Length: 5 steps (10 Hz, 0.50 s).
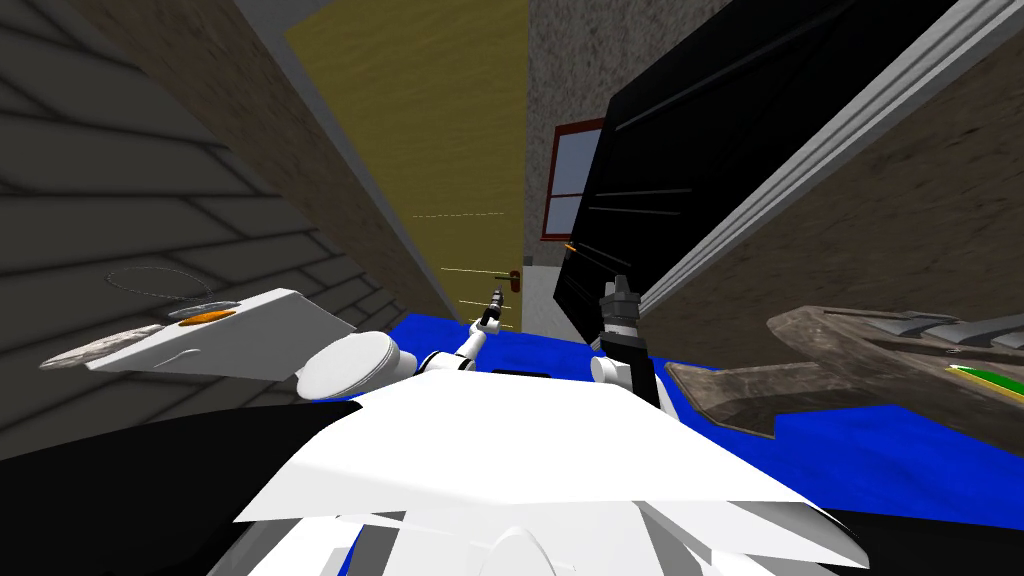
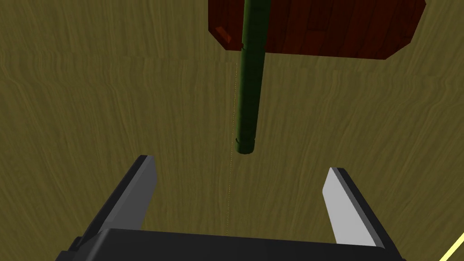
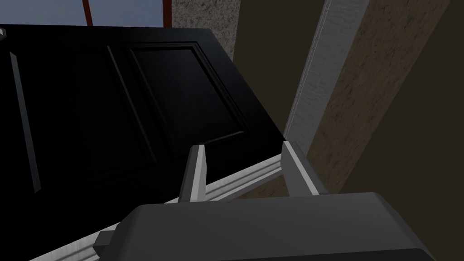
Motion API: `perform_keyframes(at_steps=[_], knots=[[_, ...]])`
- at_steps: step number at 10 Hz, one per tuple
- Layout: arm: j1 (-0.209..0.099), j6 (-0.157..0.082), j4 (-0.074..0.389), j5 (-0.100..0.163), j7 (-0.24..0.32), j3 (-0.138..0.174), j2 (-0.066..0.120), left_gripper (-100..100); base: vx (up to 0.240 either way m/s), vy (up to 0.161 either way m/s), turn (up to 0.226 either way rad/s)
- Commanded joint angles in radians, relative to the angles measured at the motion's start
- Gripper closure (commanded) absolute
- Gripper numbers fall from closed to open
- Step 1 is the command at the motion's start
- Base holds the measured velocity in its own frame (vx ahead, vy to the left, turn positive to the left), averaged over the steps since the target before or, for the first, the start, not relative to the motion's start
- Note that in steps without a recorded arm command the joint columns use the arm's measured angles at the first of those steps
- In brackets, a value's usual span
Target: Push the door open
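Spread left gripper (image 2: 241, 164) hovers before olive door (image 2: 90, 113), green handle (image 2: 248, 90) just beyond its fingertips; right gripper (image 3: 244, 146), also spread, faces black door (image 3: 113, 113).

Home interior: olive wooden door (image 1: 440, 120), black panelled door (image 1: 700, 150), red-framed window (image 1: 572, 180), grey tiled wall (image 1: 100, 180), blue floor (image 1: 900, 450).

The robot's left arm (image 1: 470, 345) reaches forward, left gripper (image 2: 240, 164) spread wide, its fingers gripping nothing; the right arm (image 1: 628, 350) is held up alongside, right gripper (image 3: 244, 146) parted more narrowly, likewise empty.
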Motion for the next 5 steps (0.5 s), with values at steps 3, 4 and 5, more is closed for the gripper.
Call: perform_keyframes(at_steps=[3,4,5], knots=[[-0.001,0.0,0.004,0.001,0.0,0.004,0.028,-100,0.107,-0.015,-0.018],[-0.002,0.0,0.005,0.002,-0.001,0.006,0.034,-100,0.2,-0.032,-0.018],[-0.002,-0.001,0.006,0.002,-0.001,0.007,0.037,-100,0.191,-0.013,-0.016]])
